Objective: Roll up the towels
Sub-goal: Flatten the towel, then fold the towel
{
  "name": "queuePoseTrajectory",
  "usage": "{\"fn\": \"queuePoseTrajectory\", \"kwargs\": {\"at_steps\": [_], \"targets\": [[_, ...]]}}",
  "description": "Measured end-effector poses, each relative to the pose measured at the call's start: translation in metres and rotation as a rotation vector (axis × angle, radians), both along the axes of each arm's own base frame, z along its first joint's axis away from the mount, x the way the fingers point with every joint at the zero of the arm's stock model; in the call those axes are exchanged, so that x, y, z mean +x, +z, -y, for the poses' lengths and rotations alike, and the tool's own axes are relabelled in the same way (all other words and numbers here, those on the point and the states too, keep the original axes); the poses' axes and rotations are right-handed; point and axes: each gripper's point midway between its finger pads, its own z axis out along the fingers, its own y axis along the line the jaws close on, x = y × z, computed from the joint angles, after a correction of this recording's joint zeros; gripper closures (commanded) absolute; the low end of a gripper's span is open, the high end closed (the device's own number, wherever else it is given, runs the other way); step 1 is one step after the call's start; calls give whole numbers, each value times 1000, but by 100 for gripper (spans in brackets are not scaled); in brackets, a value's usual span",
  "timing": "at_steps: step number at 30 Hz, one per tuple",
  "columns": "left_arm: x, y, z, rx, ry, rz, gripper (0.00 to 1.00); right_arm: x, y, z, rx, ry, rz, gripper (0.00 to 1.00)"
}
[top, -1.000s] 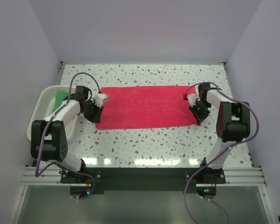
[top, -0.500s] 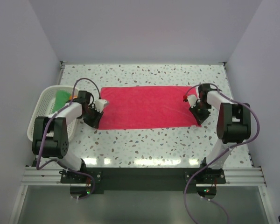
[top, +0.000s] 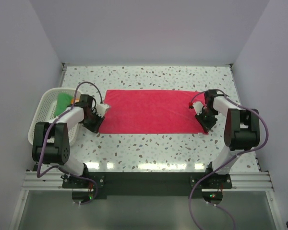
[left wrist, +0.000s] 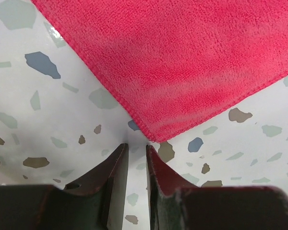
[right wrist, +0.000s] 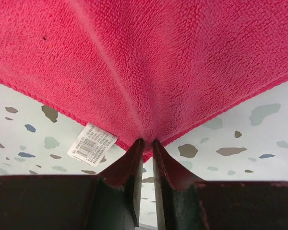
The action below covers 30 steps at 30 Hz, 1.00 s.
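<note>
Speckled table [top: 149, 143]: towel [right wrist: 149, 57] corner between right fingers [right wrist: 125, 173].

My right jaws have pulled their towel [top: 151, 111] corner nearer, and the towel's near edge, bowed before, now runs straight. Its far right corner has shifted right. My left jaws have drawn back left and nearer; the towel's left corner lies just beyond their tips.
</note>
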Motion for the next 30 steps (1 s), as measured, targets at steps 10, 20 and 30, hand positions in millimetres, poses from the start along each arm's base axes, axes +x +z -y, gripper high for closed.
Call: {"fn": "queuePoseTrajectory", "kwargs": {"at_steps": [10,20,30], "targets": [[47,47,19,-99,-28,96,56,35,44,-13,69,-38,68,70],[156,118,34,-169,-18,364,51,157,111,-7,72,-204,448,69],[227,96,45,-237,41,388,51,239,51,0,61,-435,491,65]]}}
